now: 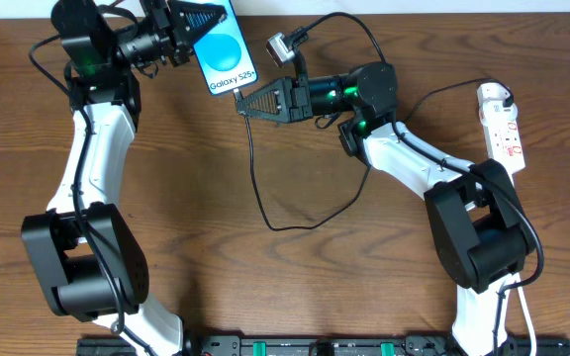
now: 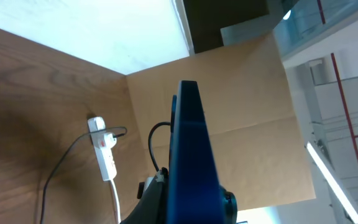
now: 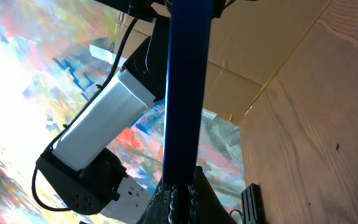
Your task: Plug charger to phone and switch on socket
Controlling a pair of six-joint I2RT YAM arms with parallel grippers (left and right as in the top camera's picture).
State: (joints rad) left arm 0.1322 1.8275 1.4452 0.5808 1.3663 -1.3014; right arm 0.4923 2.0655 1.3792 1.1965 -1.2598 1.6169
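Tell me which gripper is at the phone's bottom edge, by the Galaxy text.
The right gripper: its tips meet the bottom edge of the phone, with the thin black cable trailing from it. The left gripper grips the top end instead.

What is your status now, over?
Left gripper shut on phone. Right gripper shut on charger, tip at phone's bottom edge. Socket apart, at the right. Nothing in the way.

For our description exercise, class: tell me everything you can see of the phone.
The phone is a slim rectangular slab with dark blue edges. Its screen is pale whitish-blue, with a bright blue circle and the words Galaxy S25+. It is held slanted near the table's far edge, with its screen facing the overhead camera. The left gripper clamps its upper end; the right gripper, pinching the charger, meets its lower end.
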